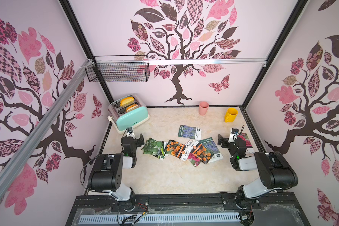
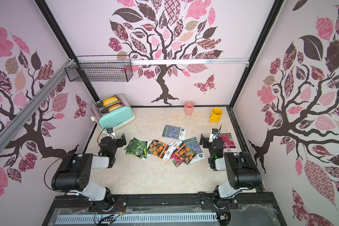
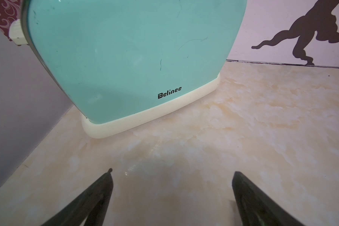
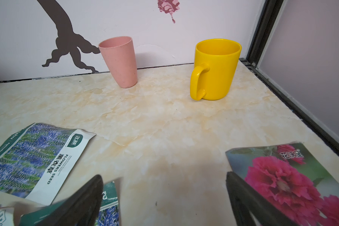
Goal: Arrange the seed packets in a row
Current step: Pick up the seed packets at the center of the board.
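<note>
Seed packets lie in a loose overlapping pile mid-table: green gourd (image 1: 153, 147), orange marigold (image 1: 173, 147), a second marigold (image 1: 202, 151), lavender (image 1: 213, 148) and magenta (image 1: 195, 160) half buried. One lavender packet (image 1: 189, 132) (image 4: 33, 156) lies apart behind the pile. Another magenta packet (image 1: 247, 141) (image 4: 282, 180) lies at the right, partly under my right arm. My left gripper (image 1: 133, 136) (image 3: 172, 174) is open, left of the pile, over bare table and facing the toaster. My right gripper (image 1: 230, 138) (image 4: 164, 178) is open and empty between the pile and the right magenta packet.
A mint toaster (image 1: 129, 115) (image 3: 135, 58) with bread in its slots stands at the back left. A pink cup (image 1: 203, 108) (image 4: 119, 62) and a yellow mug (image 1: 231, 115) (image 4: 215, 68) stand at the back right. A wire basket (image 1: 117, 71) hangs on the back wall.
</note>
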Robot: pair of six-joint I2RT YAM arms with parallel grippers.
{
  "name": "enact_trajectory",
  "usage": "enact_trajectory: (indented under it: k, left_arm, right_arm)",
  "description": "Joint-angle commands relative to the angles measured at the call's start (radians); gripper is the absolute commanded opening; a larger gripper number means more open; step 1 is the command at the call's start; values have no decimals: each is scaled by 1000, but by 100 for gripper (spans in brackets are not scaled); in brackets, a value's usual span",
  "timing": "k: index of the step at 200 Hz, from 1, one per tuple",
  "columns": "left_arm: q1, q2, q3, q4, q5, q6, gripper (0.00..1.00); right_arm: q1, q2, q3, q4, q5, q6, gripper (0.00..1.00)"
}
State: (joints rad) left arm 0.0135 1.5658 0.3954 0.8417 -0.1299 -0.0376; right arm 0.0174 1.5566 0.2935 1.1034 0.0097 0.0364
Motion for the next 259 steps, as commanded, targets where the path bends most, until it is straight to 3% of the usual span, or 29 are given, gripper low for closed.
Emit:
enact_trajectory:
  k: [1, 58, 66, 75, 86, 111, 150, 184, 211, 259]
  left_arm:
    - [6, -5, 3, 2, 2, -7, 96]
    - [2, -12, -5, 10, 0, -5, 96]
    - [-15, -20, 7, 16, -65, -2, 96]
    - [-47, -68, 74, -144, -178, 0, 96]
    - [-56, -110, 177, -366, -184, 6, 92]
    - [-91, -163, 290, -577, -266, -64, 89]
    - [-275, -162, 426, -847, -376, -164, 87]
    - [-349, -141, 474, -870, -335, -168, 86]
    - [-349, -138, 520, -926, -241, -187, 86]
    - [-346, -21, 650, -1168, -171, -320, 81]
  right_arm:
    - [-2, -10, 7, 2, -9, -4, 99]
    - [9, -15, -1, 12, 9, -13, 100]
    - [27, -18, -8, 27, 48, -24, 100]
    - [49, -26, -30, 67, 80, -41, 100]
    - [70, -60, -43, 93, 119, -57, 100]
    - [89, -229, 142, -392, 176, 0, 100]
    - [97, -305, 286, -678, 117, 140, 100]
    - [112, -296, 265, -643, 116, 134, 100]
    - [129, -308, 325, -709, -26, 195, 100]
    - [398, -300, 421, -776, -90, 192, 100]
